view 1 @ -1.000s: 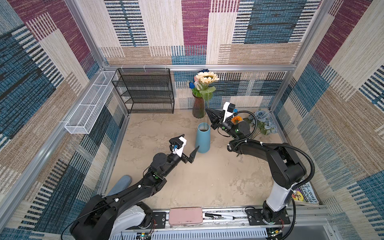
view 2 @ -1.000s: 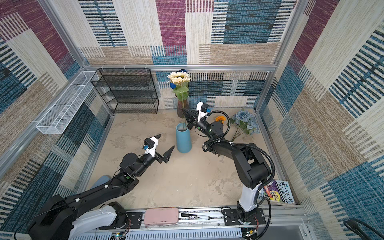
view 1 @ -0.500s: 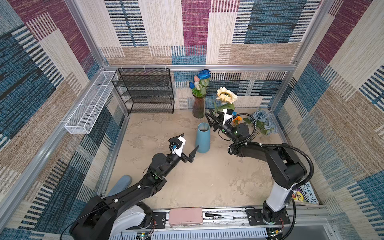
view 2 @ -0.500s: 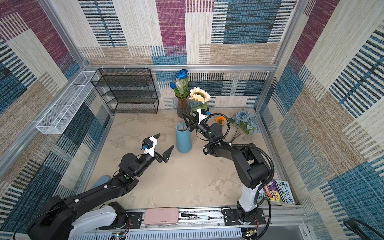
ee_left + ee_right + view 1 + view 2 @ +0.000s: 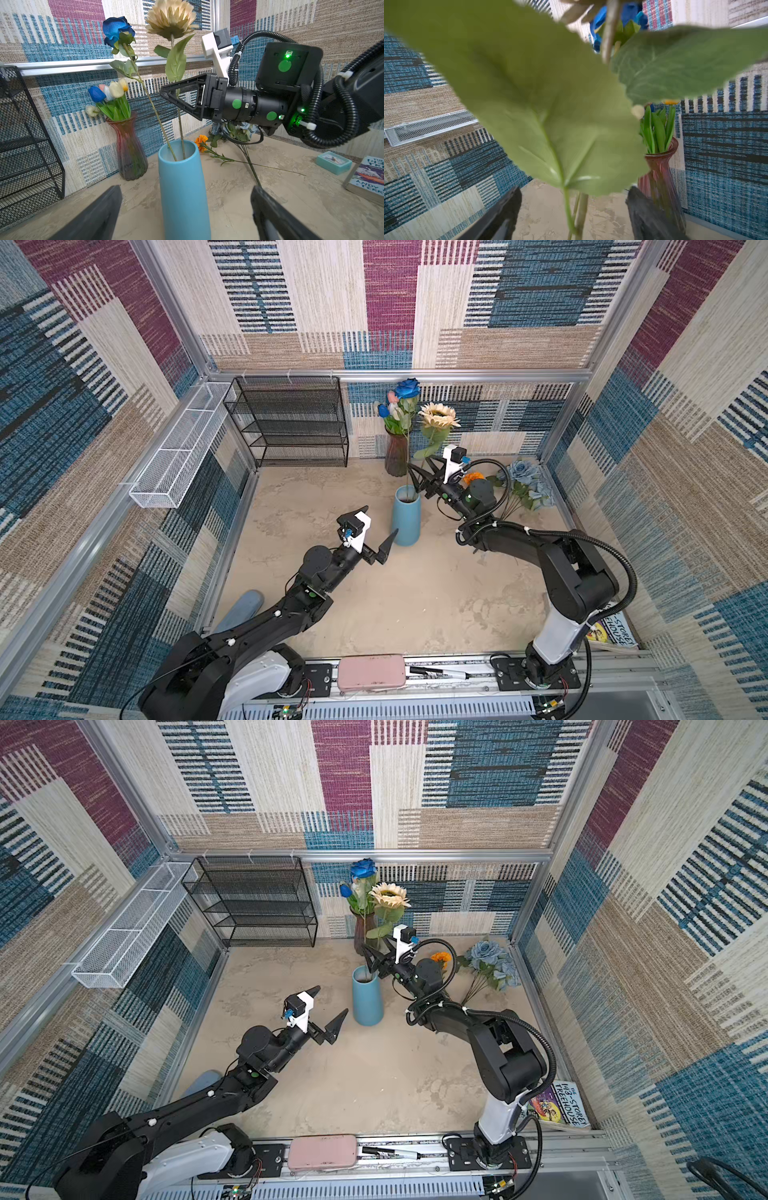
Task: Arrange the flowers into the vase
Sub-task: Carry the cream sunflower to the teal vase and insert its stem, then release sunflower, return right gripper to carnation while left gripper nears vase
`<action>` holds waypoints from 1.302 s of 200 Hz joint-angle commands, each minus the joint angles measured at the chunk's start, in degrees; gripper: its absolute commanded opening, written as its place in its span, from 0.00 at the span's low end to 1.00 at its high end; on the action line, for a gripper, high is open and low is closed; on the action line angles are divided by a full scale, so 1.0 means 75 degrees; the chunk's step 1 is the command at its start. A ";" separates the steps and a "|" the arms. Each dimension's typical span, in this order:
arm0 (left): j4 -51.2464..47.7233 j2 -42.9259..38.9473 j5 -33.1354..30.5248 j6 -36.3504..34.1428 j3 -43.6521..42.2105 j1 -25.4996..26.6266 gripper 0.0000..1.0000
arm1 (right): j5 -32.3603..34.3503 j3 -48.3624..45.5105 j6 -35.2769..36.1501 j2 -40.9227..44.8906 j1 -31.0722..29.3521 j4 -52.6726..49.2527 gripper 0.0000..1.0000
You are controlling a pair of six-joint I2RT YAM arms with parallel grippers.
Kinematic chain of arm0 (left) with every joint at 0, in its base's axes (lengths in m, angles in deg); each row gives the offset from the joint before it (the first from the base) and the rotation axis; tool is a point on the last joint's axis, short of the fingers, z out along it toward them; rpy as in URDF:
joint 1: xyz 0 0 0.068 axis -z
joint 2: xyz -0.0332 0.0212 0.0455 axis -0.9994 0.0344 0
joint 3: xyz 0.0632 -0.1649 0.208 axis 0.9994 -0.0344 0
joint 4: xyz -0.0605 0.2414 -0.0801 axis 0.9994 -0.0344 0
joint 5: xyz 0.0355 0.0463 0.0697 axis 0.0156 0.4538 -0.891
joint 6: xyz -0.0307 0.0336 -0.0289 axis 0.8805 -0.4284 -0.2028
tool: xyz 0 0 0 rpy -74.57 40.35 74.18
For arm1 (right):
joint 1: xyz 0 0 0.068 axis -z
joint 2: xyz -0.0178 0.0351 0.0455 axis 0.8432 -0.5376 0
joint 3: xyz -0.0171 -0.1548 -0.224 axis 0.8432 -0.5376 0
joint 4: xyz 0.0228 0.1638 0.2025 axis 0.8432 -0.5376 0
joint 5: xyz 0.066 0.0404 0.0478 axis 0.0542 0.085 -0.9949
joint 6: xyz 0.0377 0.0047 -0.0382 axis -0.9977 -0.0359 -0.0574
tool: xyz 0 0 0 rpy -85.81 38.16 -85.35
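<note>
A blue vase stands mid-table with two of the flowers in it: a deep-blue rose and a cream sunflower. Just above the vase mouth my right gripper is open, and the sunflower stem runs between its fingers, touching neither. A green leaf fills most of the right wrist view. My left gripper is open and empty, just left of the vase's lower body. An orange flower and a dusty-blue rose bunch lie on the table at the right.
A red glass vase with tulips stands at the back wall behind the blue vase. A black wire shelf sits back left, with a white wire basket on the left wall. A book and a teal clock lie right.
My right gripper has opened and let go of the cream sunflower's stem. The sunflower came down beside the blue rose and now stands in the blue vase. The left arm has not moved.
</note>
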 commanded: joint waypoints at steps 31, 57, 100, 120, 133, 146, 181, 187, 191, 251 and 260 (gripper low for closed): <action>0.0036 0.0022 0.0127 -0.0049 0.0196 -0.0009 0.99 | 0.0346 -0.0409 0.0498 0.0930 0.0003 -0.1023 1.00; -0.0071 -0.0048 0.0121 -0.0136 0.0241 -0.0011 0.99 | 0.0519 -0.0968 0.0670 0.1742 0.0006 -0.1313 1.00; -0.0276 -0.0122 0.0577 -0.0319 0.0429 -0.0011 0.99 | 0.1140 -0.2199 0.0813 0.3236 0.0012 -0.1503 0.98; -0.0883 0.0008 0.1364 -0.0479 0.0792 0.0000 0.99 | 0.2415 -0.2635 0.1071 0.3826 0.0060 -0.1632 0.93; -0.1290 0.0136 0.1814 -0.0635 0.1040 0.0012 0.99 | 0.2731 -0.2391 0.1037 0.3811 0.0416 -0.2368 0.79; -0.1615 0.0322 0.2214 -0.0816 0.1276 0.0060 0.99 | 0.2396 -0.1659 0.0628 0.3414 0.1085 -0.3660 0.66; -0.3713 0.0867 0.3069 -0.1459 0.2328 0.0424 0.99 | 0.1808 0.0567 0.0289 0.1287 0.2521 -0.7102 0.47; -0.4018 0.0974 0.3090 -0.1592 0.2494 0.0518 0.99 | 0.1722 0.0959 0.0481 0.0890 0.2644 -0.7616 0.46; -0.4184 0.1036 0.3099 -0.1666 0.2587 0.0580 0.99 | 0.1659 0.1199 0.0671 0.0632 0.2708 -0.7945 0.46; -0.4745 0.1609 0.3303 -0.1800 0.2985 0.0771 0.99 | 0.3046 0.3058 0.2754 -0.1777 0.2899 -1.0773 0.52; -0.4701 0.1664 0.3281 -0.1799 0.2989 0.0774 0.99 | 0.2665 0.3141 0.2948 -0.1893 0.2985 -1.0854 0.53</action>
